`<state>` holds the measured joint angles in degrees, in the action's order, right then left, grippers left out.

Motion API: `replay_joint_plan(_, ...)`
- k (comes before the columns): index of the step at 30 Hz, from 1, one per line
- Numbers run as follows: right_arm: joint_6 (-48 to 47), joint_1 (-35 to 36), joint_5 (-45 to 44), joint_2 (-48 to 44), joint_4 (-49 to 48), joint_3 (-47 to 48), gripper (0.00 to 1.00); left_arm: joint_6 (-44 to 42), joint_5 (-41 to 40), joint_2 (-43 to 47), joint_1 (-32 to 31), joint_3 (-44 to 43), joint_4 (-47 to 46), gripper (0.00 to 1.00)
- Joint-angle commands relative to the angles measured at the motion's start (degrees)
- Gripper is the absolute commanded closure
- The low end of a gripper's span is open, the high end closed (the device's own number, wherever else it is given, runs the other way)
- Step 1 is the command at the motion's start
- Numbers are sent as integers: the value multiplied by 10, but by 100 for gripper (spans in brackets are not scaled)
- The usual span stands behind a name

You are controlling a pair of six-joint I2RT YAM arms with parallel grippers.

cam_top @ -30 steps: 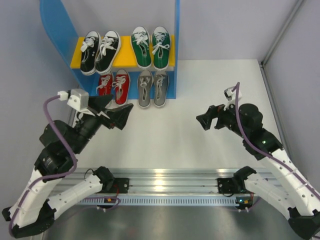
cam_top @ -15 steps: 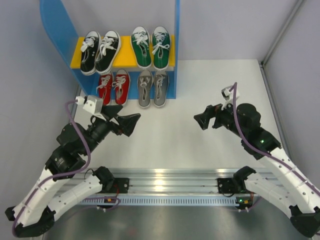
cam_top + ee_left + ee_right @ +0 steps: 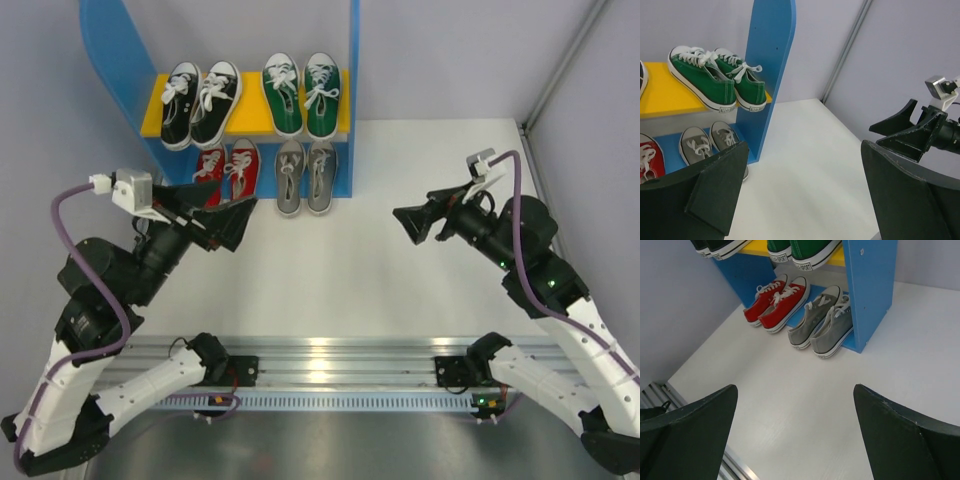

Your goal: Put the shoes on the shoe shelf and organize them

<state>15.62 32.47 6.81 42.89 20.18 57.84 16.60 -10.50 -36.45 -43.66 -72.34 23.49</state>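
Four pairs sit on the shelf [image 3: 118, 60]: black pair [image 3: 200, 103] and green pair [image 3: 303, 94] at upper centre, red pair [image 3: 227, 173] and grey pair [image 3: 306, 176] just below. In the last second my left pincer [image 3: 222, 212] swung back leftward and my right pincer [image 3: 412, 224] rose. Both gape, empty. Judgement: sorting done. My left pincer hides the red pair's near ends.

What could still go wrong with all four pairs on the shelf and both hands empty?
1. The open left hand is high above the red pair; a careless swing down could knock it askew.
2. The green pair overhangs the front edge of the yellow board; bumping the shelf might tip it off.
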Motion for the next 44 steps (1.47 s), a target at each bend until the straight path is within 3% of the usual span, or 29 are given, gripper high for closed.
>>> replay_joint_plan(1,3,9,-3,5,-6,29,1,11,-14,1,-1,-23,-16,1)
replay_joint_plan(11,-1,9,-21,27,27,89,1,-7,-18,-3,-1,-77,-12,1)
replay_joint_plan(18,-2,9,-30,46,42,114,1,-18,-165,12,-1,-79,31,1)
replay_joint_plan(21,-6,9,-35,46,46,115,1,-14,-186,9,-1,-84,65,1)
replay_joint_plan(29,-14,9,-33,58,50,126,1,-53,-169,46,-1,-62,73,1)
replay_joint_plan(44,-2,9,-14,60,34,129,0,-31,-166,65,-1,-55,76,1)
